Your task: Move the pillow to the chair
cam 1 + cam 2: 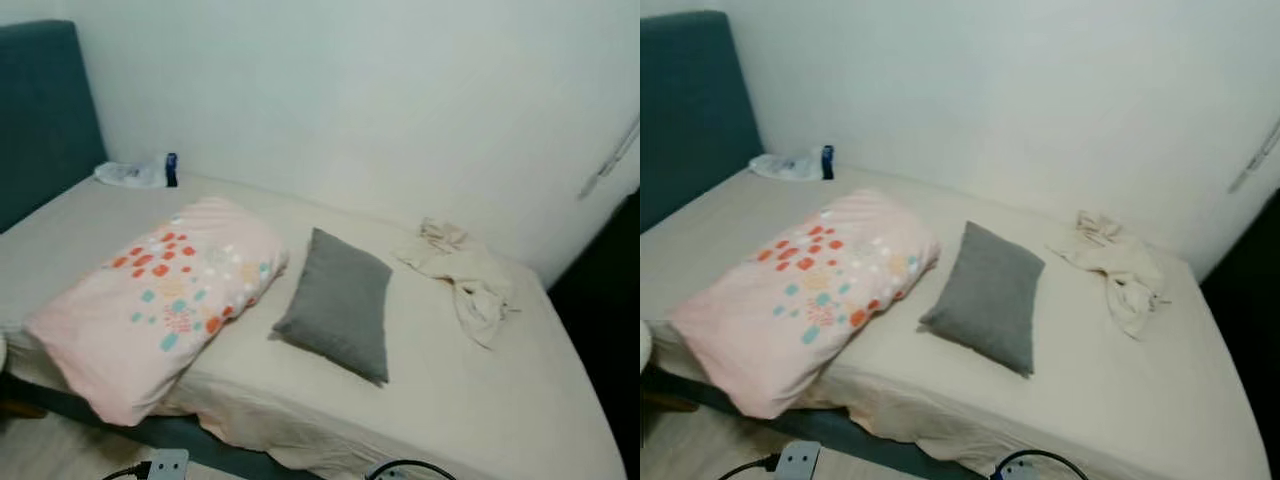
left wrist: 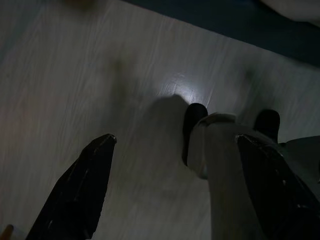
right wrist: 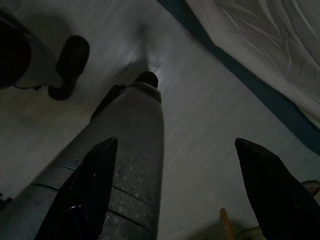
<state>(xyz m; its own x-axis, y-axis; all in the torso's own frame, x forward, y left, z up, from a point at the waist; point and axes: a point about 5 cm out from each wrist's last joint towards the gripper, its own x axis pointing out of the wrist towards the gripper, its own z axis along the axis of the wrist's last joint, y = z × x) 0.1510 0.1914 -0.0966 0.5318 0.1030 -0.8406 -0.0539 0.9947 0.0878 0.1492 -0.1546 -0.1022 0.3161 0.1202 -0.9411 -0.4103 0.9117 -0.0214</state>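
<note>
A small grey pillow (image 1: 341, 303) lies flat near the middle of the bed (image 1: 480, 400). To its left lies a larger pink pillow (image 1: 160, 298) with red, orange and teal dots, its near end hanging over the front edge. My left gripper (image 2: 175, 142) hangs open over the pale floor beside my leg. My right gripper (image 3: 175, 142) hangs open too, pointing down at the floor by the bed's edge.
A crumpled cream cloth (image 1: 465, 275) lies at the bed's back right. A clear plastic bag with a dark blue end rests against the wall by the teal headboard (image 1: 40, 110). A cable and plug (image 1: 165, 464) on my own body show in front.
</note>
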